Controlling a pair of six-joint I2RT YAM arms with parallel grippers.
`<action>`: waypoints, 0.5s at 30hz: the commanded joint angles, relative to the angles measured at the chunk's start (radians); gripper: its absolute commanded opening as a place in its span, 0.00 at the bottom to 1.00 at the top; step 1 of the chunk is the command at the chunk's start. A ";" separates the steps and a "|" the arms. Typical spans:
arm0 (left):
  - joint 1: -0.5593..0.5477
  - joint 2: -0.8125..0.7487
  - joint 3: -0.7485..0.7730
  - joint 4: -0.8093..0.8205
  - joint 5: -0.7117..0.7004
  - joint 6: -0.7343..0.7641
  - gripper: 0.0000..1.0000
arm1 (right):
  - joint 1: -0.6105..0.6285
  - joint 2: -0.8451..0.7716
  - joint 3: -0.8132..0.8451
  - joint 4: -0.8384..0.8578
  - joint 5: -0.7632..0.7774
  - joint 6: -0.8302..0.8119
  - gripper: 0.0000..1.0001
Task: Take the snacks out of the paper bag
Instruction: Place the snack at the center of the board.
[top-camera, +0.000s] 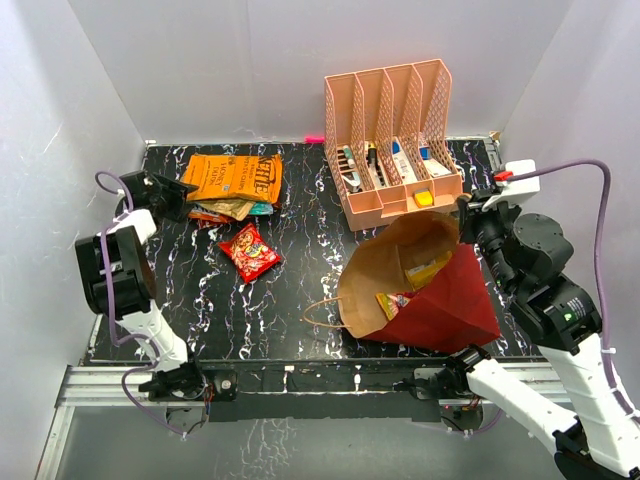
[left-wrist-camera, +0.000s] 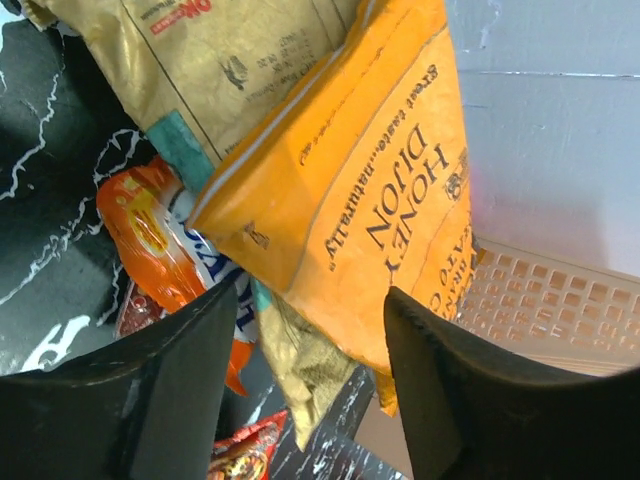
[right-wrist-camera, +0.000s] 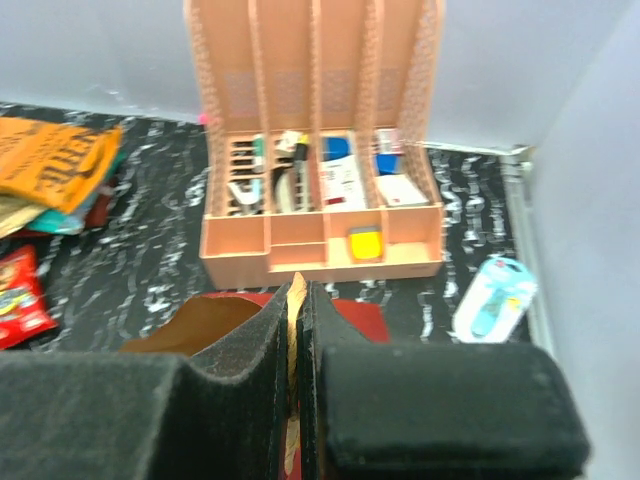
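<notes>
The paper bag (top-camera: 450, 295) lies on its side at centre right, dark red outside, with its brown mouth facing up and left. A red-and-yellow snack (top-camera: 393, 303) and a yellow one (top-camera: 430, 268) lie inside it. My right gripper (top-camera: 466, 214) is shut on the bag's upper rim, and the right wrist view (right-wrist-camera: 297, 300) shows a twine-like brown strip pinched between the jaws. Several snacks are piled at the back left, an orange packet (top-camera: 232, 175) on top and a red packet (top-camera: 250, 250) apart from them. My left gripper (top-camera: 172, 196) is open beside the pile, and the orange packet (left-wrist-camera: 360, 180) lies just beyond its fingers (left-wrist-camera: 180, 390).
The peach mesh organizer (top-camera: 395, 140) with pens stands at the back, just behind the bag. A light-blue tag-like object (right-wrist-camera: 493, 297) lies at the right by the table's edge. One twine handle (top-camera: 318, 310) of the bag trails left toward the front edge. White walls close in three sides.
</notes>
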 joint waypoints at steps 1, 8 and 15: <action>0.007 -0.145 -0.012 -0.052 0.007 0.070 0.72 | 0.001 -0.012 0.052 0.141 0.215 -0.205 0.07; -0.091 -0.364 -0.121 -0.095 0.010 0.112 0.93 | 0.002 0.037 0.039 0.229 0.320 -0.457 0.07; -0.285 -0.555 -0.146 -0.196 -0.029 0.211 0.94 | 0.015 0.024 0.097 0.273 0.278 -0.752 0.08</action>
